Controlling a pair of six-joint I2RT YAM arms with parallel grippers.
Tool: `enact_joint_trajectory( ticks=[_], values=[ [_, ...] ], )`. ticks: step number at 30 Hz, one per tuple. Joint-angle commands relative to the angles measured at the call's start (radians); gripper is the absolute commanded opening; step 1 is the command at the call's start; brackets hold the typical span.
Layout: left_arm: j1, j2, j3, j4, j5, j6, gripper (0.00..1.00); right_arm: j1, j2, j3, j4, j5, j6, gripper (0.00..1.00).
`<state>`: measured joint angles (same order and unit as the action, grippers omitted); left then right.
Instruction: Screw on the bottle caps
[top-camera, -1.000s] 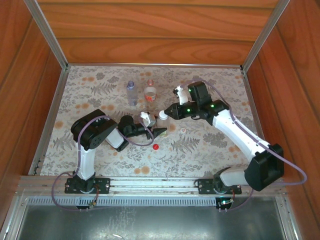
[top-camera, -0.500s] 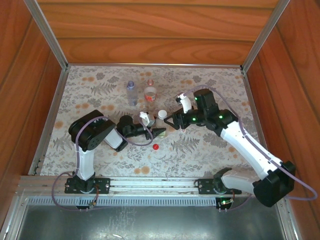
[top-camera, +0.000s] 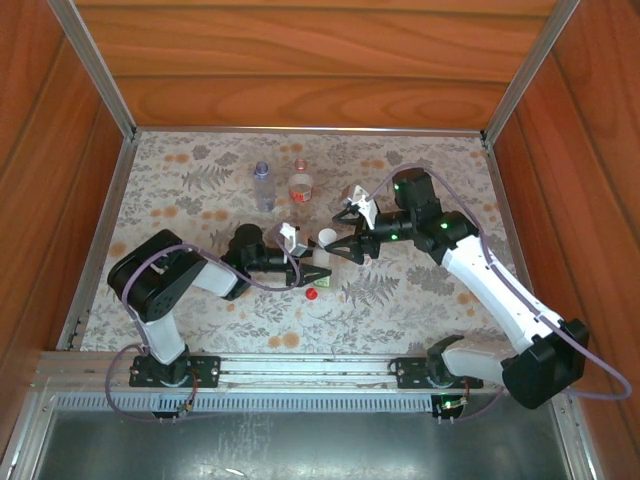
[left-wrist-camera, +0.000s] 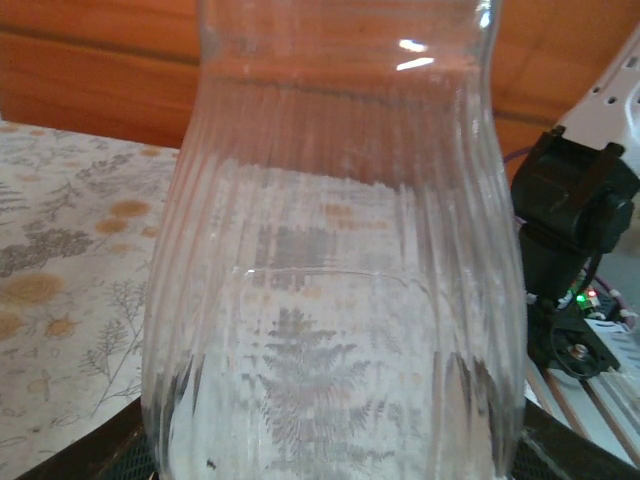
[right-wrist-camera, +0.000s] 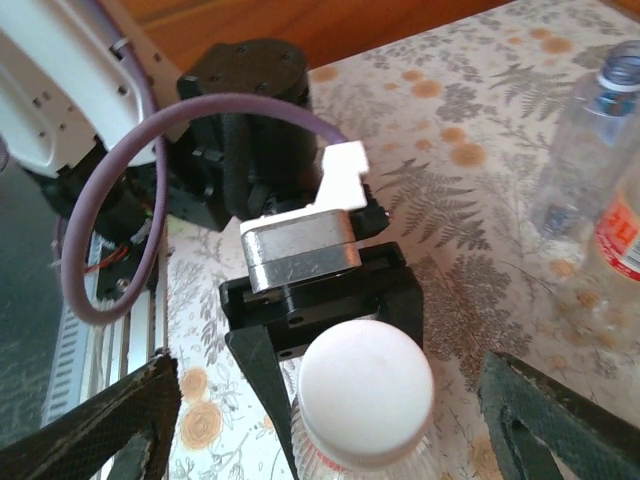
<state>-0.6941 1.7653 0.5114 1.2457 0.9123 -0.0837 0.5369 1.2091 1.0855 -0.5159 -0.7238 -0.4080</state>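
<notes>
Right gripper (right-wrist-camera: 330, 400) is spread wide either side of the white cap (right-wrist-camera: 367, 390), which sits on the bottle (left-wrist-camera: 335, 300) clamped by the left gripper (top-camera: 318, 268). Looks like mid-screwing; next move is probably to pinch the cap squarely and twist.

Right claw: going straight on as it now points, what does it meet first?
Probably the round white plastic cap on the clear plastic bottle, centred between the open fingers of the right claw; depth is unclear.
</notes>
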Motion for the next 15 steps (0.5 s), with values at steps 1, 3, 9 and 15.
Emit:
enact_joint_trajectory(
  ticks=[1,3,9,15],
  values=[
    [0.002,-0.039,0.009,-0.025,0.069,-0.008,0.6,0.009,0.036,0.044,-0.112,-0.06,-0.118,0.8],
    [0.003,-0.055,0.009,-0.028,0.072,-0.01,0.6,0.012,0.053,0.058,-0.124,-0.048,-0.128,0.76],
    [0.003,-0.094,0.007,-0.049,0.083,-0.011,0.6,0.023,0.087,0.073,-0.129,-0.056,-0.14,0.63],
    [0.002,-0.087,0.01,-0.076,0.083,-0.001,0.6,0.038,0.103,0.081,-0.114,-0.058,-0.132,0.57]
  ],
)
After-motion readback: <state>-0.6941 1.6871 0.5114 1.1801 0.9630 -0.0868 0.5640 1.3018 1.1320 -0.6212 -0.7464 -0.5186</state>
